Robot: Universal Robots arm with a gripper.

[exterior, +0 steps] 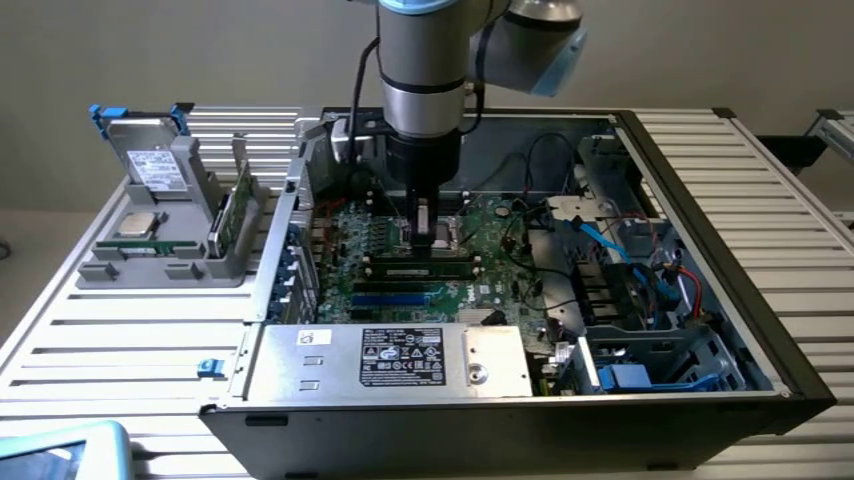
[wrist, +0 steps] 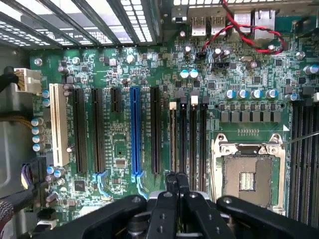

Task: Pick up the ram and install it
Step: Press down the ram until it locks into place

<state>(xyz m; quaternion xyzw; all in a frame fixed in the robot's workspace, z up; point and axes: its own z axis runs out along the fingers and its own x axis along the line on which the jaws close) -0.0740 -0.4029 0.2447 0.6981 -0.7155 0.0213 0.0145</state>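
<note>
While the robot arm is reaching straight down into the open black metal computer case (exterior: 534, 440), its hand (exterior: 430, 238) (wrist: 177, 180) is hanging low over the middle of the large green motherboard (exterior: 501, 280) (wrist: 119, 74) on the case's floor. The two dark fingers are pressed fully together and are gripping nothing.

The slim green ram stick (exterior: 424, 266) is lying along the long black slots inside the case, directly under the fingertips. Whether the hand is touching it, or whether it is fully seated, I cannot tell.

Room around the hand is tight. The silver metal power-supply box (exterior: 501, 360) is closing off the case's near side. Bundled cables and blue-trimmed drive bays are crowding the side toward the exterior view's right. The square silver processor socket (wrist: 247, 174) and a bright blue expansion slot (wrist: 134, 129) are flanking the slots. Twisted red and black wires (wrist: 249, 35) are looping near the case's rear ports.

Outside the case, toward the exterior view's left, a grey plastic fixture (exterior: 147, 272) is sitting on the pale slatted metal counter (exterior: 120, 330). It is holding a square silver processor chip (exterior: 138, 222) and another slim green board (exterior: 235, 212) standing on edge.

A dark printed label (exterior: 404, 357) is covering part of the power-supply box; its writing is too small to read.
</note>
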